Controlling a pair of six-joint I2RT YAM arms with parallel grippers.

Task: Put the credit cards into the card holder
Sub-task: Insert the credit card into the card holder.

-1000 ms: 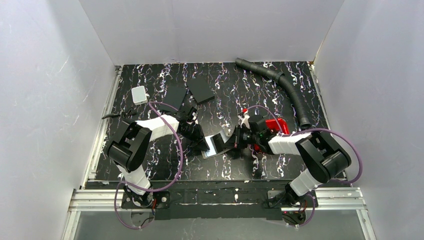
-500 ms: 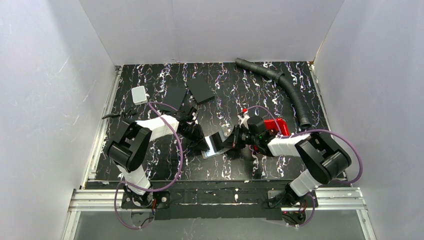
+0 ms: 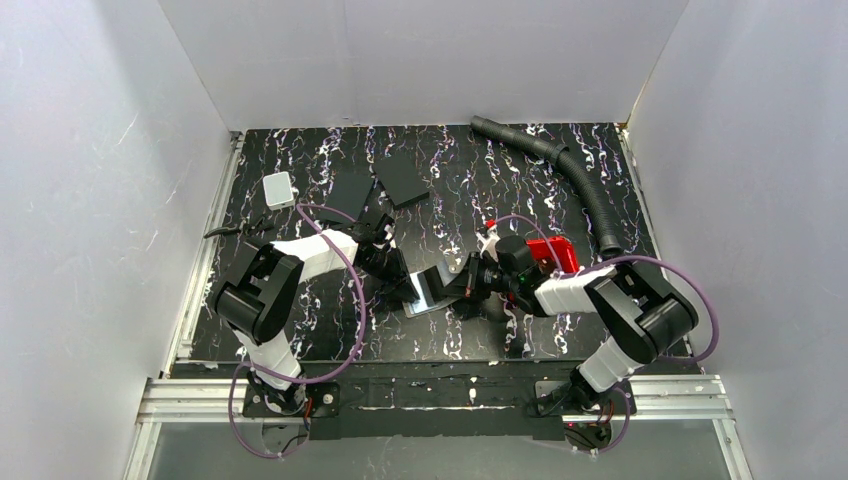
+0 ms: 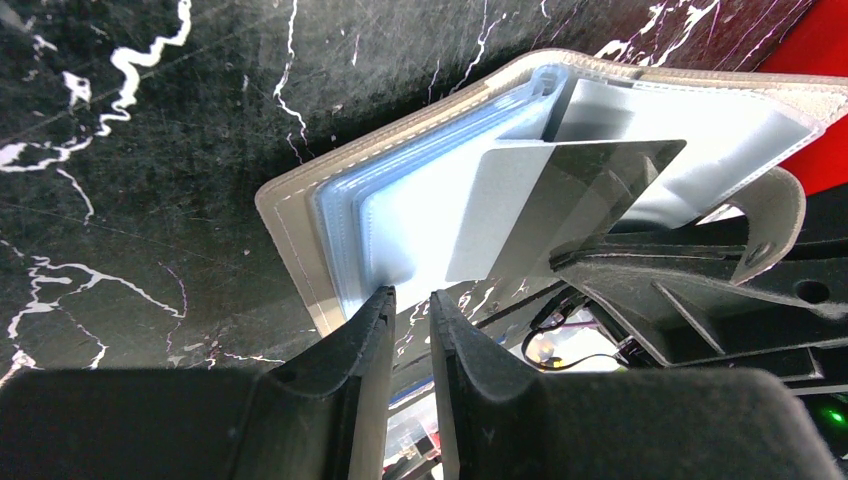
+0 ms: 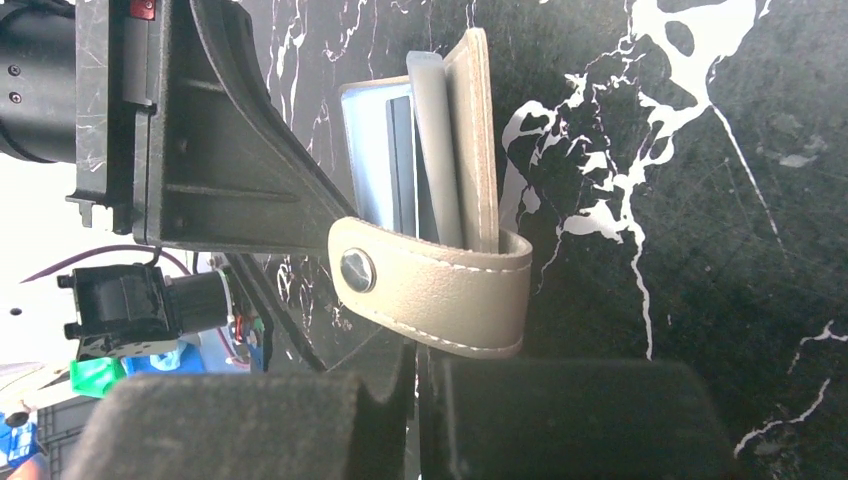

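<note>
**Left wrist view: card part-way in, pocket mouth facing the right arm**

A small taupe bifold card holder (image 4: 400,215) with pale clear sleeves lies open on the black, white-veined marbled bench (image 4: 150,100), between the two arms. The left end effector (image 4: 410,300) has its fingers nearly together on the holder's near edge. It appears to nip that edge and steady the sleeves. The right end effector (image 5: 420,385) is closed tight on the trailing end of a thin dark rectangular credit card (image 4: 560,200). The card's leading half looks paler, seemingly already under a sleeve. Its long axis runs across the holder from the right end effector toward the left one, roughly in line with the pocket. The stitched snap tab (image 5: 440,300) curls loose just ahead of the right fingers, beside the card's path. Judged from here, the rest of the insertion falls to the right arm. It calls for a straight push along that axis toward the left end effector while the left one braces the holder. A skewed card could catch on the sleeve edge.
</note>
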